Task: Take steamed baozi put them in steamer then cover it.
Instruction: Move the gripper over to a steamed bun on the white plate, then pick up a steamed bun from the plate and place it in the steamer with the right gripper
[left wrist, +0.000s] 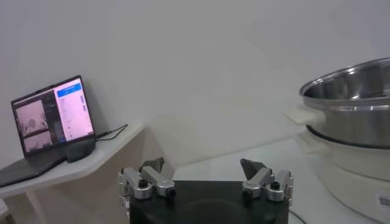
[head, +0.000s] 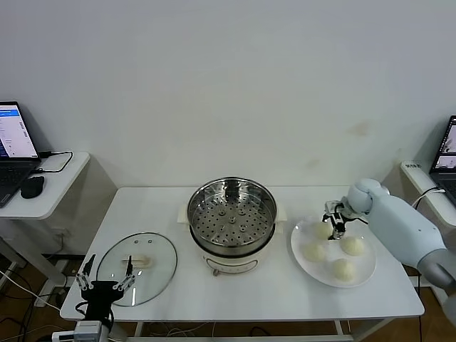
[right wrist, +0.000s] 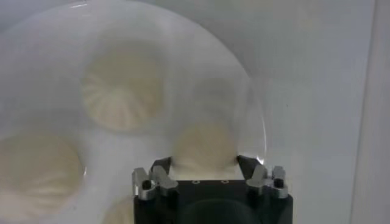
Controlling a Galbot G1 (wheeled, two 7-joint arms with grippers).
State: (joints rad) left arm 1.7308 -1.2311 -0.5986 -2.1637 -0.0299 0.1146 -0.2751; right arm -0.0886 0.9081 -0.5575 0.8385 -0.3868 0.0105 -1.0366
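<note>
Baozi between right gripper fingers, on plate

The steamer stands open at the table's middle, nothing above its tray. On its left the cover lies flat; bare table runs along the front edge. On the right, 4 baozi crowd the plate; the right gripper straddles the back one, the other 3 close beside it.
</note>
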